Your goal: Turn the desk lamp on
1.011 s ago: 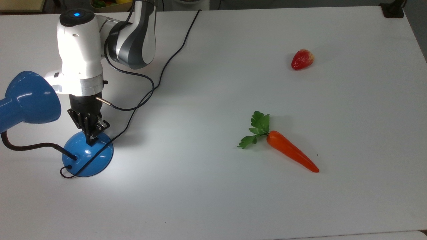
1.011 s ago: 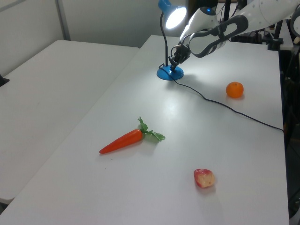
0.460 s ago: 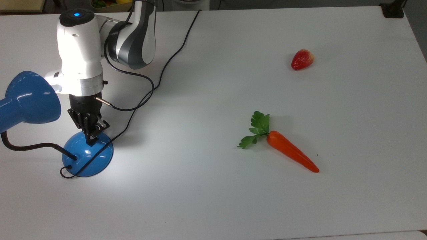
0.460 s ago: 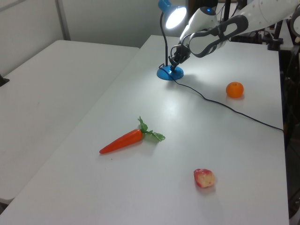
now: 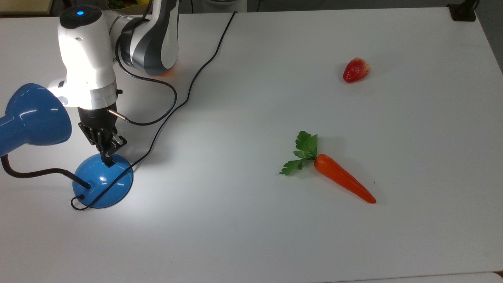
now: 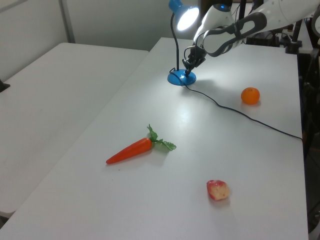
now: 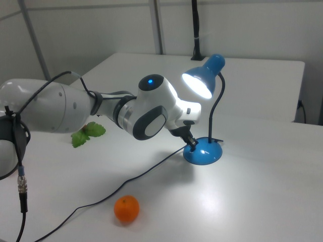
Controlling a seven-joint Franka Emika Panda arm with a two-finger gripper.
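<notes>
The desk lamp stands at the top view's left, with a round blue base (image 5: 103, 181), a black bendy neck and a blue cone shade (image 5: 33, 118). Its bulb glows bright in the shade (image 7: 201, 80), and a pool of light lies on the table around the base (image 6: 181, 78). My gripper (image 5: 107, 161) points down with its fingers shut together and nothing between them. Its tip is over the far rim of the base (image 7: 202, 153), just above or barely touching it. I also see the gripper (image 7: 192, 142) right beside the dome, and the gripper (image 6: 188, 71) above the base.
The lamp's black cord (image 5: 196, 74) runs across the table toward the far edge. A toy carrot (image 5: 344, 179) lies mid-table and a strawberry (image 5: 356, 70) at the top view's upper right. An orange (image 6: 250, 95) sits beside the cord.
The arm has shifted slightly up and left in the top view, and the gripper tip has drawn back a little toward the dome's far rim. The lamp stays lit throughout.
</notes>
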